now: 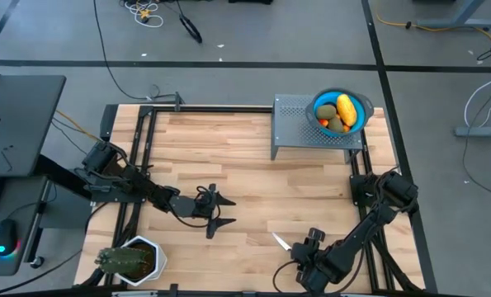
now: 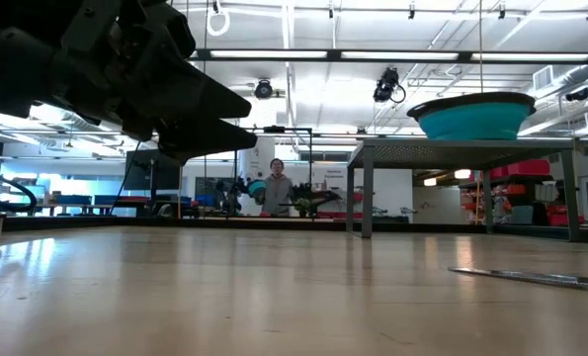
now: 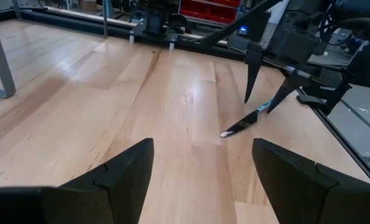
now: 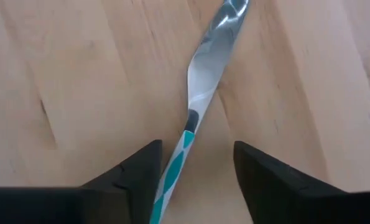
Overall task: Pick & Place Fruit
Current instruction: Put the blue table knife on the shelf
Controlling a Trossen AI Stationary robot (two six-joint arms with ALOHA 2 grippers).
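The desk (image 1: 245, 157) carries a grey perforated stand (image 1: 299, 124) at its far right corner, and on that stand sits a blue bowl (image 1: 321, 103) holding the fruit (image 1: 345, 109): a yellow oblong piece beside olive-brown roundish ones and small orange-red bits.

The right gripper (image 1: 309, 245) hangs low at the near edge, fingers spread on either side of a knife (image 4: 194, 118) whose long axis runs straight ahead of it, blade pointing away. From this gripper the bowl lies well apart, ahead toward the far edge and slightly to its right; the right arm is probably the nearer one for reaching it.

The left gripper (image 1: 220, 212) hovers mid-desk, spread wide and empty; the bowl lies well off, ahead and to its left, and a potted plant (image 1: 129, 261) stands behind it.
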